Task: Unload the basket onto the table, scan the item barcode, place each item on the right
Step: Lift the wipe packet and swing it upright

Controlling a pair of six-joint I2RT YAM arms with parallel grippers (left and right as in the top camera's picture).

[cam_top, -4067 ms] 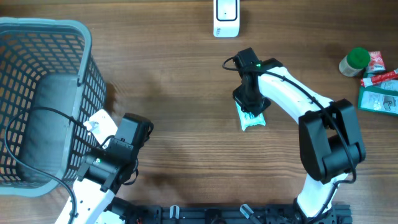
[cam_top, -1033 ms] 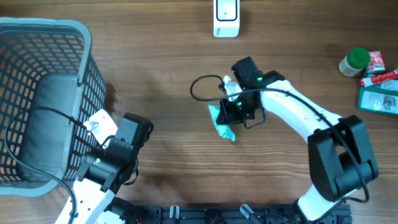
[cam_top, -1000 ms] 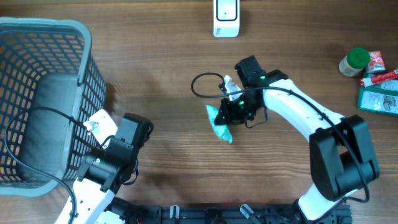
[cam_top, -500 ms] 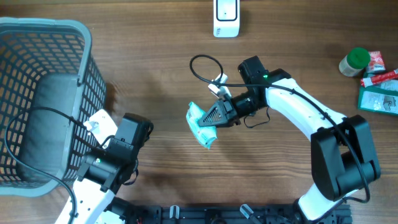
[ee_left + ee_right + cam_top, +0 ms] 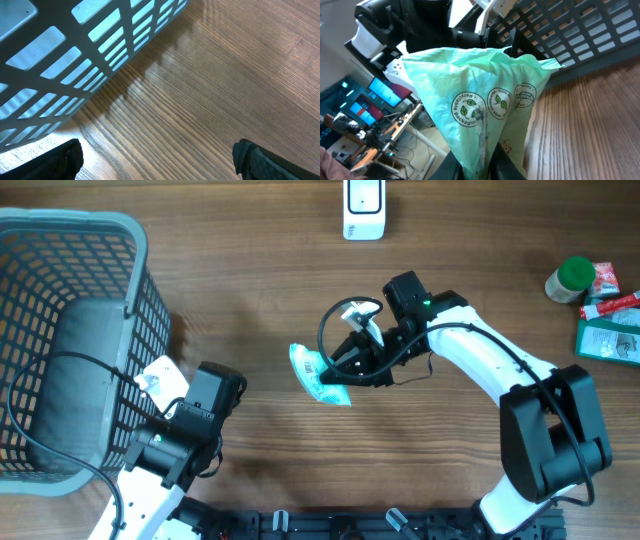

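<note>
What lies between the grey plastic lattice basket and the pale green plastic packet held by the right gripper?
The left gripper: in the overhead view it and bare wooden table separate the grey plastic basket from the pale green packet in the right gripper.

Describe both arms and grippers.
Both are white links with black joints and a green light. The right arm has a black cable looping by its wrist; the left arm has one crossing the basket. The left gripper has black fingers.

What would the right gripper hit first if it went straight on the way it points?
Past the green pouch it grips, the right gripper points toward the left arm; that likely comes first, with the basket behind it, though heights are unclear.
</note>
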